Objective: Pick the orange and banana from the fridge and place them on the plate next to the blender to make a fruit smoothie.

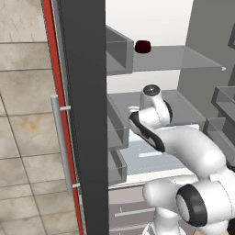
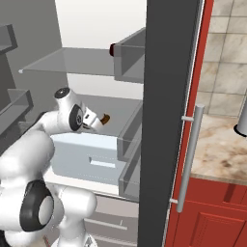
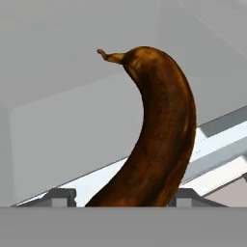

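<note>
The banana [image 3: 154, 135], dark brown and curved, rises large between my two finger tips [image 3: 60, 197] in the hand view, its stem pointing up and left. My gripper [image 3: 123, 198] is open, with a jaw standing on either side of the fruit's lower end. In the right base view the gripper [image 2: 98, 120] reaches into the open fridge [image 2: 169, 120] over the middle glass shelf [image 2: 116, 108], and the banana's tip [image 2: 105, 117] pokes out just beyond it. The orange, the plate and the blender are out of view.
A dark red object [image 1: 142, 46] sits on the upper glass shelf [image 1: 183, 57]. Door bins [image 2: 130, 62] hang beside my hand, and a pale drawer [image 2: 87, 154] lies below. The fridge door [image 1: 82, 114] carries a silver handle [image 1: 62, 137]. A marble counter [image 2: 217, 144] tops red cabinets [image 2: 212, 212].
</note>
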Motion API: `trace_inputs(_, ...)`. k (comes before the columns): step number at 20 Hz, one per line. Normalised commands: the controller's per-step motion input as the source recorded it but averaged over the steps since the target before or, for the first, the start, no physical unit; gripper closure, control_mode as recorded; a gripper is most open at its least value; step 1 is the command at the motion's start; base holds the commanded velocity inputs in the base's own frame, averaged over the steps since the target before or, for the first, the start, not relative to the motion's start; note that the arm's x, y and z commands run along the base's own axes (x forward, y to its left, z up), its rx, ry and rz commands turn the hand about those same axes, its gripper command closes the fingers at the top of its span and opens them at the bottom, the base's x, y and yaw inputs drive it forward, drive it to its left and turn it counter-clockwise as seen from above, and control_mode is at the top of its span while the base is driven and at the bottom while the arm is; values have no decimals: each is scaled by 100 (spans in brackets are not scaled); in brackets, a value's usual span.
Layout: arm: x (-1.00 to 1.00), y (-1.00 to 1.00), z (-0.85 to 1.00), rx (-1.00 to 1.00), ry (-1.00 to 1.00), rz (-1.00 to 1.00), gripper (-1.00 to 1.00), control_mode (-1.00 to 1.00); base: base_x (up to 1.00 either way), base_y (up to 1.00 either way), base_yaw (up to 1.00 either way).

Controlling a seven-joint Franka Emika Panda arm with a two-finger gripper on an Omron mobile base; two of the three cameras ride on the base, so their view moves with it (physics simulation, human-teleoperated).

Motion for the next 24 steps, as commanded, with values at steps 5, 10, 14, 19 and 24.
trace_inputs(5, -100, 0, 93, 0, -10, 1, 100, -100, 0, 0, 0)
trace_inputs(10, -100, 2, 86, 0, 0, 10, 100, -100, 0, 0, 0)
trace_inputs(14, -92, 0, 63, 0, 5, 23, 100, -100, 0, 0, 0)
trace_inputs(19, -50, 0, 27, 0, 7, 13, 100, -100, 0, 0, 0)
trace_inputs(24, -25, 0, -1, 0, 0, 0, 100, 100, -34, -3, 0)
